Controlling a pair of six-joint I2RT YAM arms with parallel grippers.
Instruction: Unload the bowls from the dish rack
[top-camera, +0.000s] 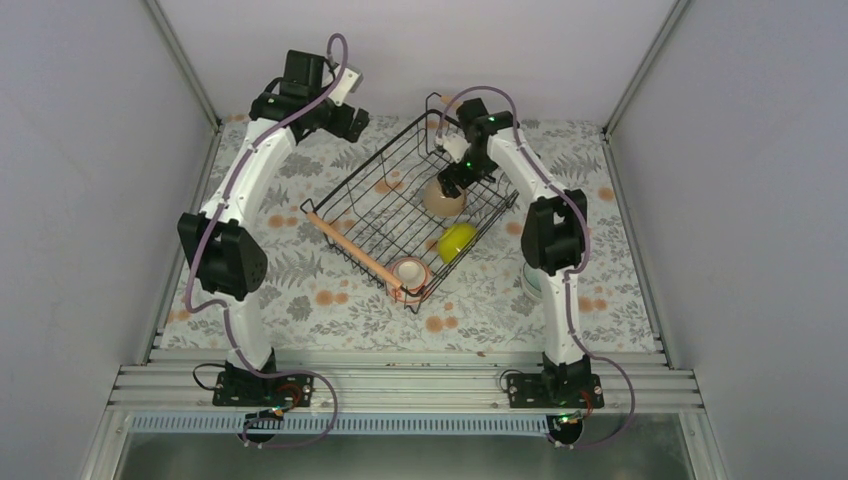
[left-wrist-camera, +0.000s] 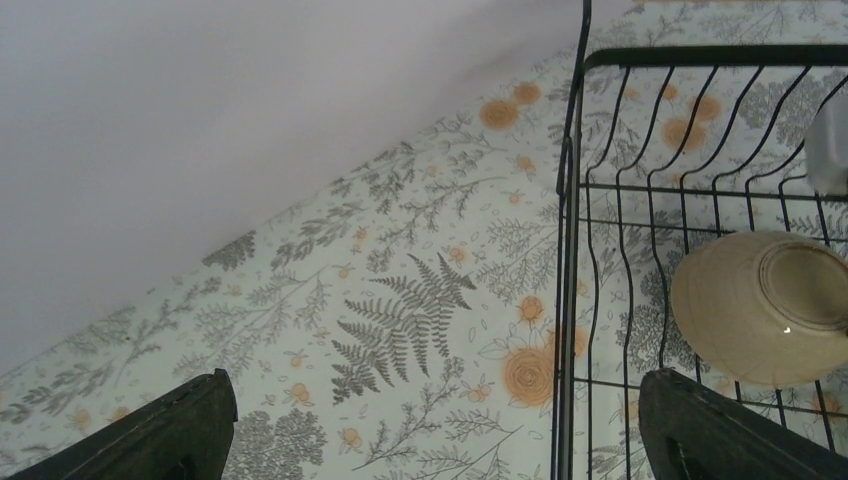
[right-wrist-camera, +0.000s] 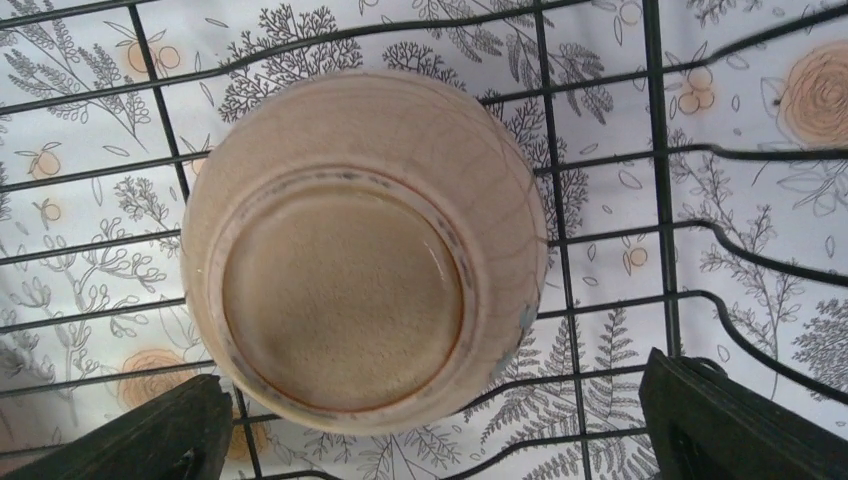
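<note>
The dish rack (top-camera: 372, 195), a black wire basket with a wooden rod handle (top-camera: 352, 250), sits at an angle mid-table. Three bowls lie in it: a tan one (top-camera: 444, 198) upside down, a yellow-green one (top-camera: 456, 241), and a red-orange one with a white inside (top-camera: 409, 274) at the near corner. My right gripper (top-camera: 457, 178) hangs open over the tan bowl (right-wrist-camera: 365, 245), whose foot ring faces the camera, with the fingertips (right-wrist-camera: 140, 435) wide of it. My left gripper (top-camera: 350, 120) is open above the cloth beside the rack's wall (left-wrist-camera: 568, 200), with the tan bowl (left-wrist-camera: 765, 305) off to its right.
A floral cloth (top-camera: 300, 290) covers the table. A pale round object (top-camera: 528, 280) shows on the cloth right of the rack, mostly hidden behind the right arm. Grey walls close in the back and both sides, and the left gripper is close to the back wall (left-wrist-camera: 200, 120).
</note>
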